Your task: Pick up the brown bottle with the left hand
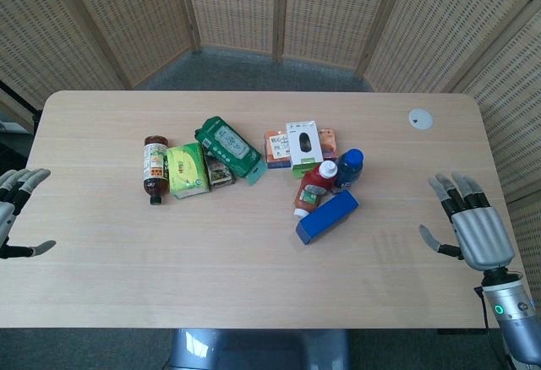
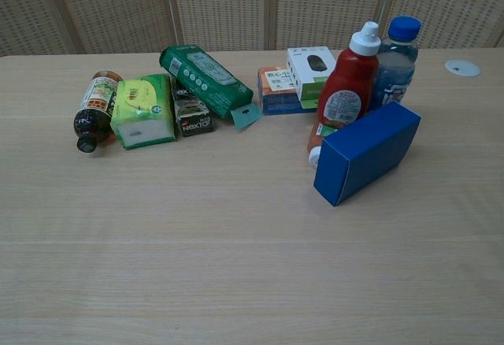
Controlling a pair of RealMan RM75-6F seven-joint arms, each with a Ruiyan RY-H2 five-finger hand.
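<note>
The brown bottle (image 1: pixel 155 168) is lying on its side at about 9 o'clock on the table (image 1: pixel 254 285), its dark cap pointing toward the robot, its label showing red, white and green. It is touching the green tissue pack (image 1: pixel 187 170) at its 3 o'clock side. The left hand (image 1: pixel 15 209) is hovering at the table's 8 o'clock edge, fingers apart and holding nothing. The right hand (image 1: pixel 472 222) is waiting at 4 o'clock, fingers likewise spread and empty.

Bare table (image 1: pixel 93 235) lies left of the brown bottle (image 1: pixel 155 165); the green packet (image 1: pixel 187 170) touches its right side.
</note>
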